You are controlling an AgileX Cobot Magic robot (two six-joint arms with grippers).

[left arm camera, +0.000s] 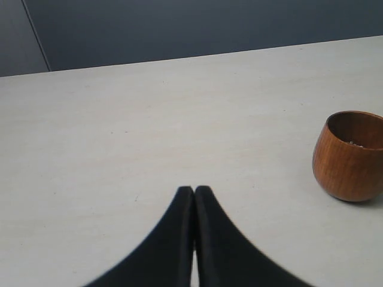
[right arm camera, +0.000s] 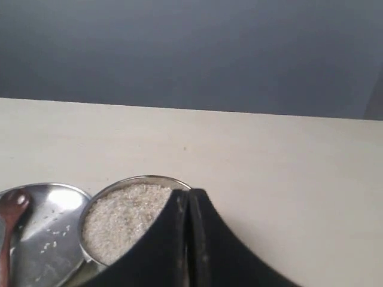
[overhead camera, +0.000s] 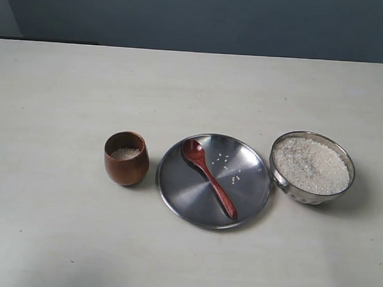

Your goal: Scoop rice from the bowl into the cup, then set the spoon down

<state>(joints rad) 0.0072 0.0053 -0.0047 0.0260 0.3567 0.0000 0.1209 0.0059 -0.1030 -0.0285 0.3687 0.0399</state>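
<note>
Our right pincer point(right arm camera: 189, 194) is shut on nothing, near the bowl point(right arm camera: 143, 178) heaped with rice point(right arm camera: 122, 218). The left pincer point(left arm camera: 194, 190) is likewise closed and empty, over the table point(left arm camera: 119, 119) near the cup point(left arm camera: 350, 156). The spoon point(overhead camera: 209, 176) lies on the plate point(overhead camera: 183, 191) between cup and bowl (a few grains spilled beside it), and the cup holds some rice. We judge the spoon set down; another scoop would call for opening a pincer on its handle.

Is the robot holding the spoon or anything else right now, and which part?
Nothing is held. The left hand and the right hand are both shut and empty, and the spoon lies on the plate, untouched.
</note>
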